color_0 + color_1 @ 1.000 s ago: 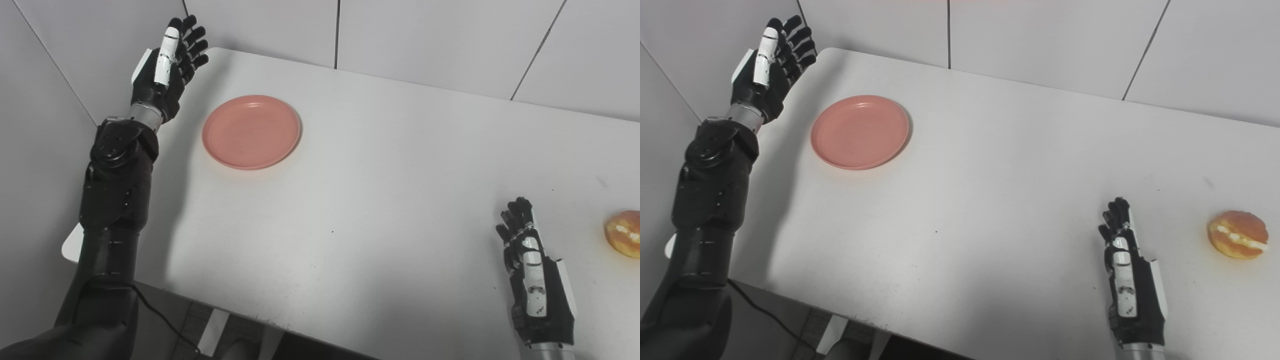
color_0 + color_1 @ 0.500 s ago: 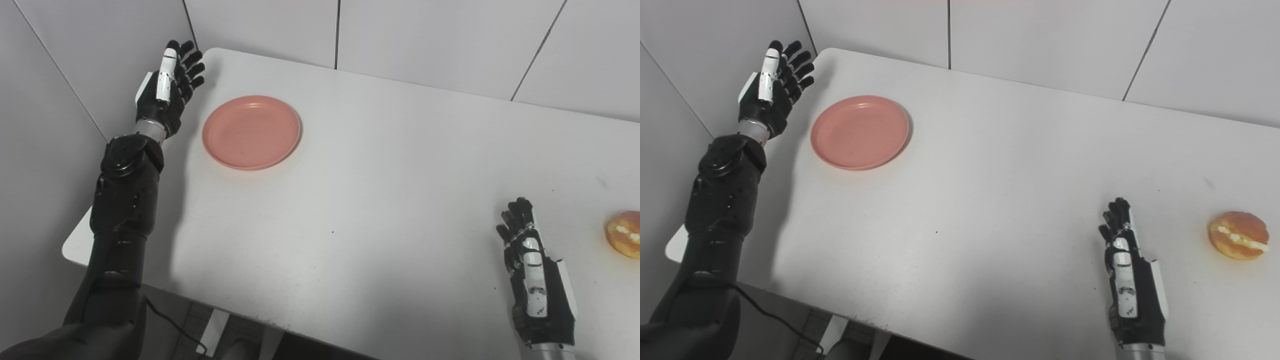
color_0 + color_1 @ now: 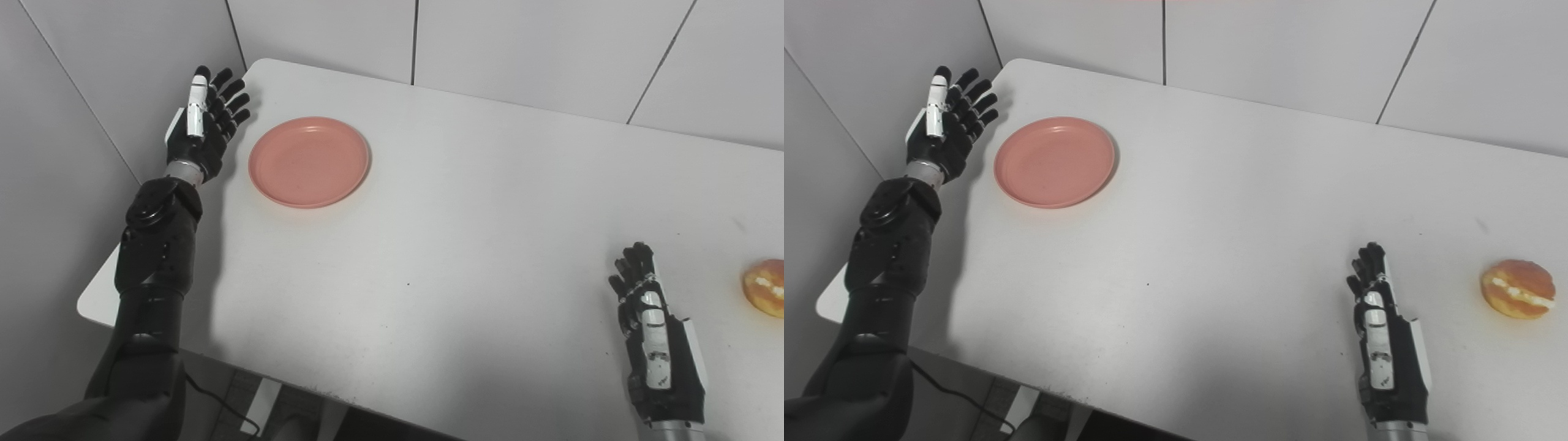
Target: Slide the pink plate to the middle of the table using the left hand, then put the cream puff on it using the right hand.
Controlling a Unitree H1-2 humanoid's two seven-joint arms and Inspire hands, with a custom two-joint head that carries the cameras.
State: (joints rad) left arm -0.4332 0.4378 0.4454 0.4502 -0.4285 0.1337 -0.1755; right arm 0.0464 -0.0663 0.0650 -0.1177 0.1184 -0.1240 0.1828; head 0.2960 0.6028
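I'm looking at my left hand (image 3: 944,131) now: black fingers and palm, a white plate running along one finger, a white panel along the outer edge. Below it sits a short silver wrist ring, then a glossy black rounded joint housing and a blocky black forearm (image 3: 888,257) dotted with small screws. Below that forearm a thin black cable (image 3: 944,386) loops away. My right hand (image 3: 1387,349) matches: black shell, white segmented plates down its back with small dark marks, a white side panel, and a silver cuff at the wrist.
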